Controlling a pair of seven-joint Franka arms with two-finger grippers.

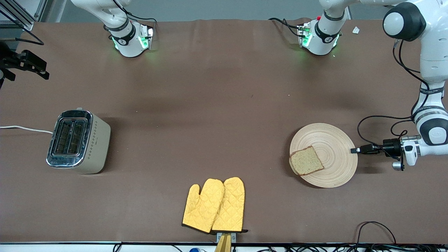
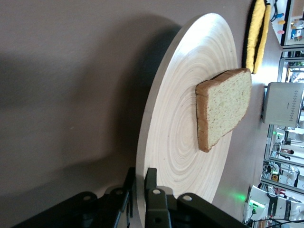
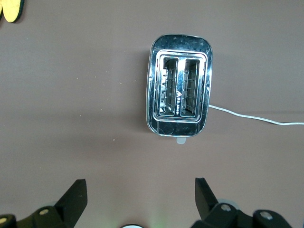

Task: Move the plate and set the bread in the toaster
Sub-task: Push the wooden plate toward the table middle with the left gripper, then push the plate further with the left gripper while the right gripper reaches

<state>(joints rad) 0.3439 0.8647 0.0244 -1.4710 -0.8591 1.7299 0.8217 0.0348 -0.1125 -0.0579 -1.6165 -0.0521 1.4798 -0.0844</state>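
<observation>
The round wooden plate (image 1: pixel 332 140) lies toward the left arm's end of the table, and the bread (image 1: pixel 306 161) sits on its part nearest the toaster. My left gripper (image 1: pixel 354 150) is low at the plate's rim, on the side away from the toaster. In the left wrist view its fingers close on the rim of the plate (image 2: pixel 175 142) from above and below, at the gripper (image 2: pixel 141 173), with the bread (image 2: pixel 225 107) farther in. The cream toaster (image 1: pixel 78 141) stands at the right arm's end. My right gripper (image 3: pixel 140 185) is open and empty, high over the table by the toaster (image 3: pixel 179 97).
A pair of yellow oven mitts (image 1: pixel 214 204) lies near the table's front edge, between toaster and plate. The toaster's white cord (image 1: pixel 24 128) runs off the table's end. Black cables hang by the left arm (image 1: pixel 381 120).
</observation>
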